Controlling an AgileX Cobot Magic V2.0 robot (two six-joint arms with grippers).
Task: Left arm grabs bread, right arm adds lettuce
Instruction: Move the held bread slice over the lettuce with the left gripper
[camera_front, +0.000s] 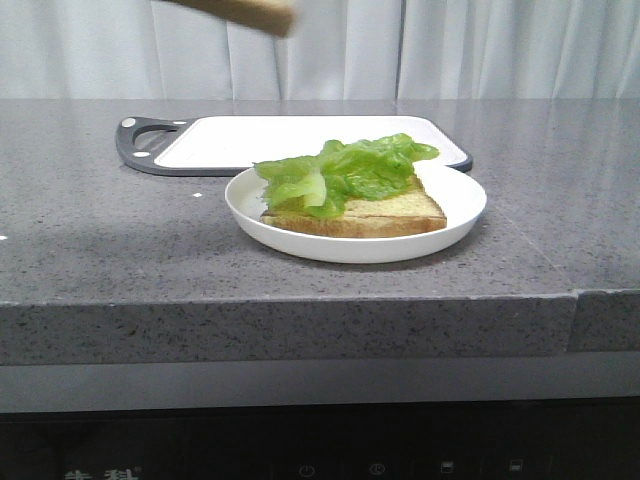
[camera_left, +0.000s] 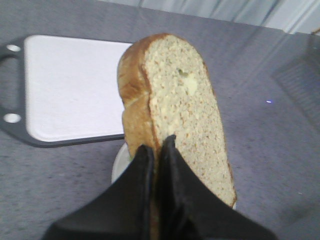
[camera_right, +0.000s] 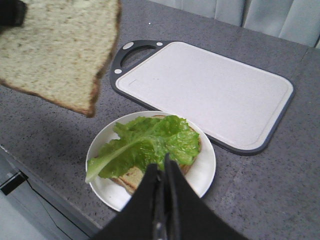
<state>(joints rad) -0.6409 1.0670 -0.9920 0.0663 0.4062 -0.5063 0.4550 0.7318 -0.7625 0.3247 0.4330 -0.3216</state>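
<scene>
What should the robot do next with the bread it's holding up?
Probably lower it onto the plate. The left gripper holds the bread in the air, and the lettuce already lies on the other slice on the plate. The right gripper is shut and empty.

Bright green lettuce (camera_front: 345, 170), white plate (camera_front: 300, 238)

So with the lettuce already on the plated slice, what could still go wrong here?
1. The left gripper pinches the bread only at one edge, so the slice could sag, tear or slip.
2. The lettuce overhangs the lower slice towards the plate rim, so it may shift or stick out once topped.
</scene>
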